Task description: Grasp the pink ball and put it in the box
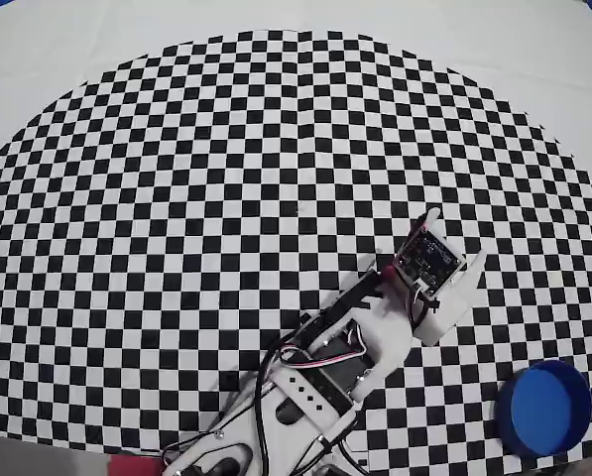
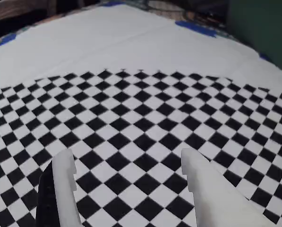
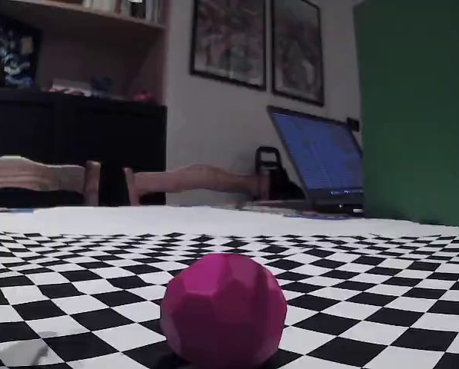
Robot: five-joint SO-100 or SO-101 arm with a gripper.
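We have the pincer (image 2: 126, 165) hanging over the checkered counter (image 1: 177, 198) with its two white fingers (image 2: 65, 189) spread apart and nothing but squares between them. The pink ball (image 3: 224, 309) sits on the checkers right in front of the low fixed camera, yet we find it in neither the overhead view nor the wrist view, so where it lies relative to the arm we cannot tell. The box (image 1: 544, 408), the round blue tub, waits at the lower right of the overhead view, near the counter's edge and apart from the arm (image 1: 375, 337).

The risks, as we judge them: the wrist camera has no sight of the ball, so a reach could start off target. The ball is round and free to roll, so a finger brushing it off-centre could send it away. The tub is shallow and close to the edge, so a careless release could bounce the ball out.

No brand or label reads anywhere; the laptop screen (image 3: 321, 157) text is too small.
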